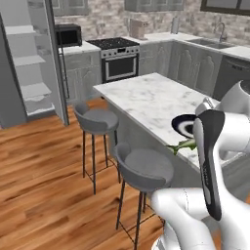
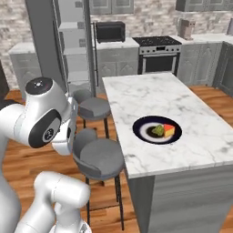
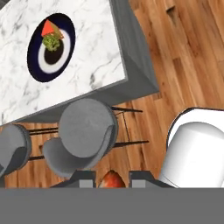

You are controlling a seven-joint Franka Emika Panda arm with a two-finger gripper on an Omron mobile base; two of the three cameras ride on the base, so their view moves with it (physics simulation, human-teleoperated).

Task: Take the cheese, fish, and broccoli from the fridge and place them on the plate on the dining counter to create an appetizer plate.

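Left base view is showing the fridge point(image 1: 29, 63) standing open at the far left, its pale shelves facing the room and its dark door swung out beside them; in the right base view the fridge point(image 2: 73, 41) is rising behind the robot's arm. The dining counter point(image 1: 146, 97) is running away from the camera towards the stove point(image 1: 119, 58), its long axis pointing at the wall counters. Its marble top point(image 2: 150, 91) is lying bare at the far half.

Two grey stools point(image 1: 97, 119) are standing on the wooden floor along the counter's left side, and in the hand view one stool seat point(image 3: 85, 129) is sitting directly above the finger tips, off the counter's edge.

The plate point(image 2: 141, 125) is resting flat on the near half of the counter, close to the stool side. It is carrying the broccoli point(image 2: 158, 130) near its middle and the cheese point(image 2: 169, 130) touching the broccoli on the side away from the stools. In the hand view the wedge of cheese point(image 3: 47, 29) is pointing its tip at the plate's rim point(image 3: 35, 65).

The fish point(image 1: 181, 145) is poking out leftwards from behind the arm, lying roughly level, its slender green end aiming at the stools, beside the counter's edge. The gripper point(image 3: 112, 180) is pinching it: an orange rounded part is sitting between the two fingertips point(image 3: 85, 179).
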